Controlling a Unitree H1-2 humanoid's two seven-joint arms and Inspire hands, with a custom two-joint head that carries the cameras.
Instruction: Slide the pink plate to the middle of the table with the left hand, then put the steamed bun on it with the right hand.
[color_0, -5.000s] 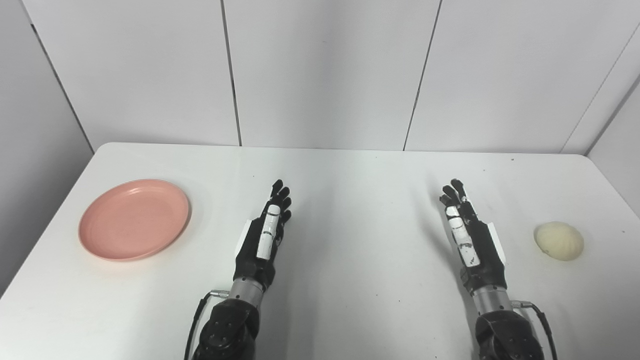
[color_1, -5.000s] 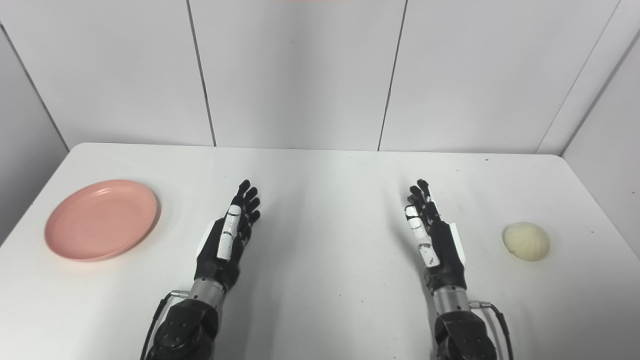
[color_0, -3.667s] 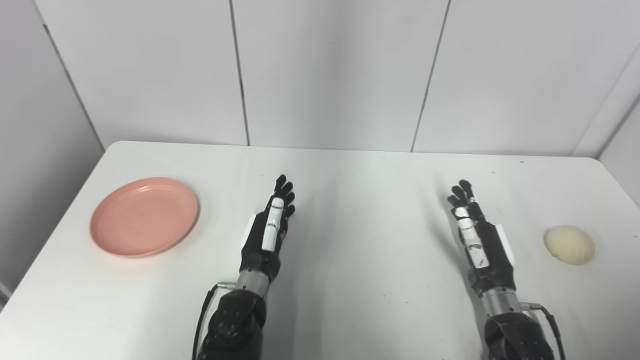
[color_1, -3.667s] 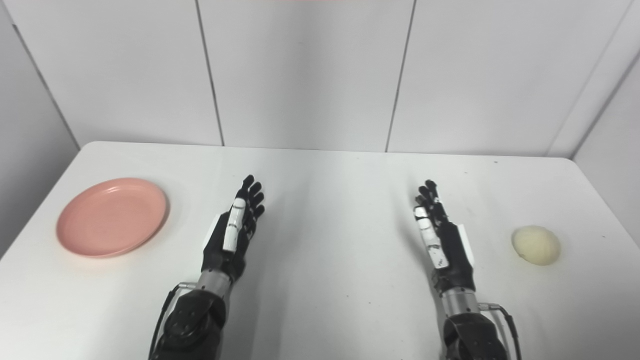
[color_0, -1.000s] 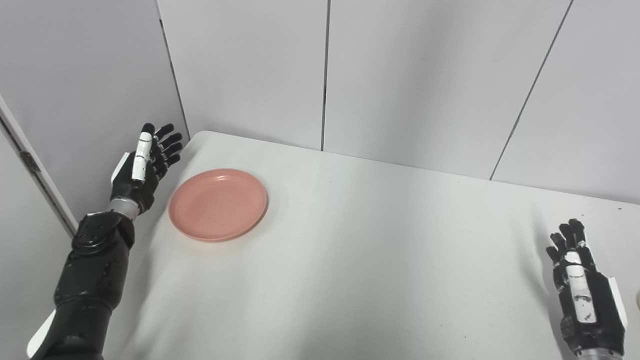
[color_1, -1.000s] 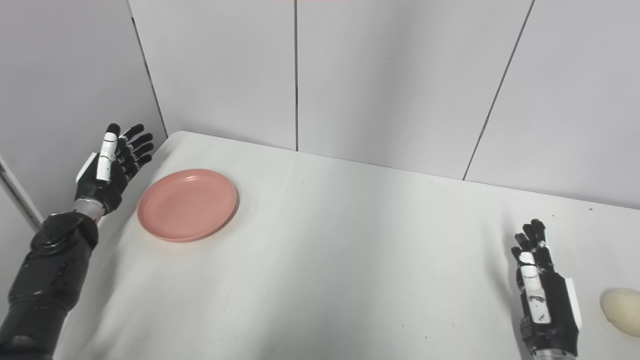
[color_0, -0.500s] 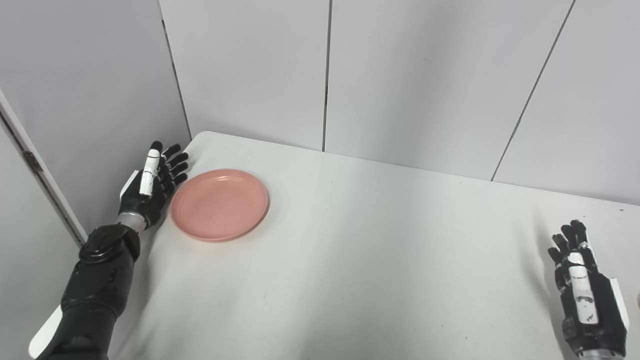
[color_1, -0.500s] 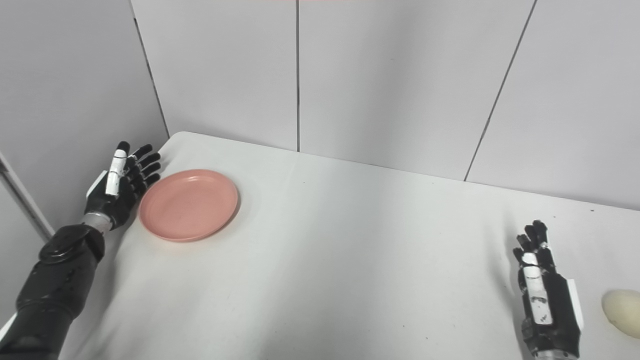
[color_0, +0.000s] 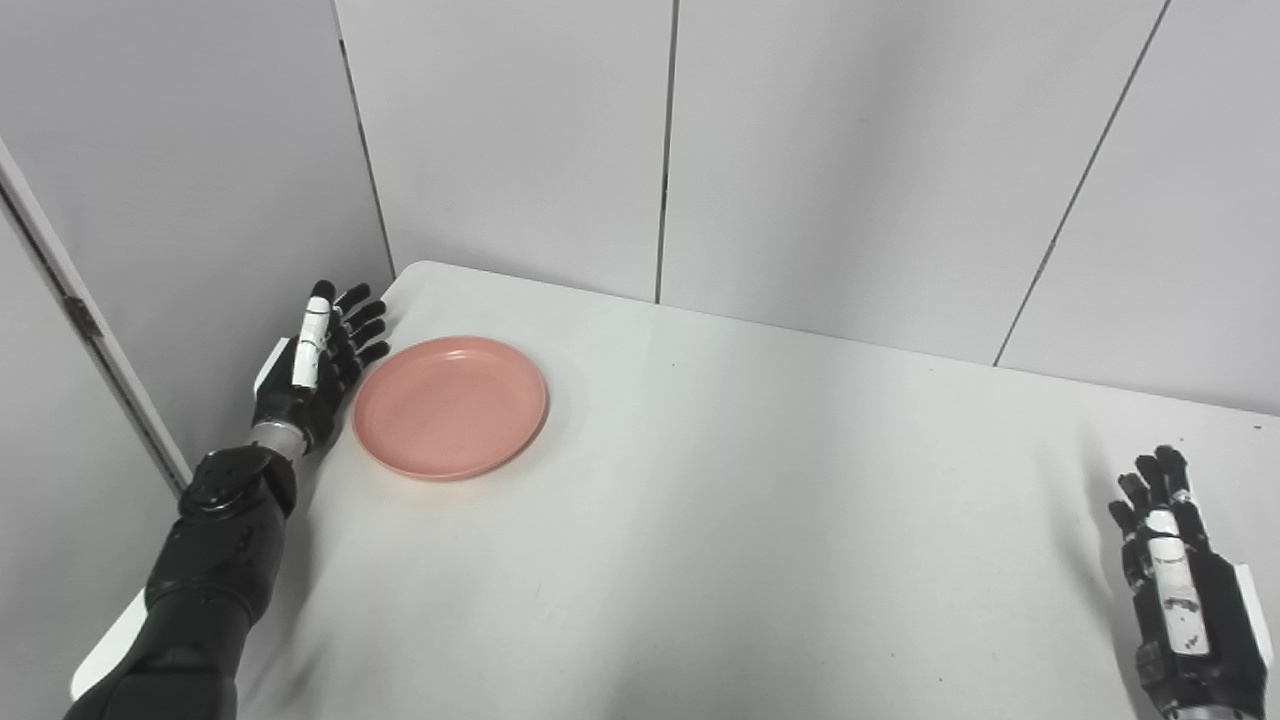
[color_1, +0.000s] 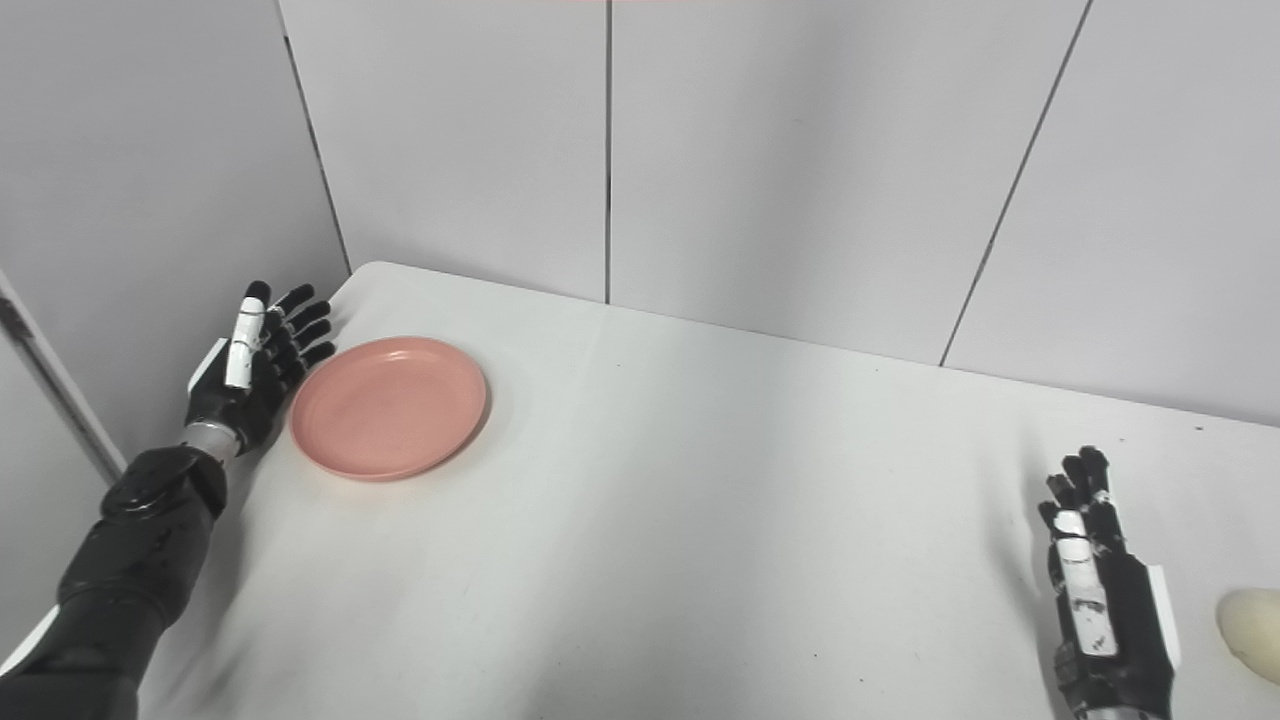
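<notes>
Left hand (color_0: 312, 372) sits with fingers spread, holding nothing, right at the nine o'clock rim of the pink plate (color_0: 450, 406). Whether it touches the rim I can't quite tell from up here. I've still got the plate at the table's (color_0: 700, 520) far-left corner, so the slide hasn't started. Right hand (color_1: 1100, 590) waits flat and open at four o'clock, with the steamed bun (color_1: 1250, 620) just beside it, half cut off by the frame edge. Nothing's done yet: push first, then the bun. Compared with half a second ago, my left hand has barely moved.
</notes>
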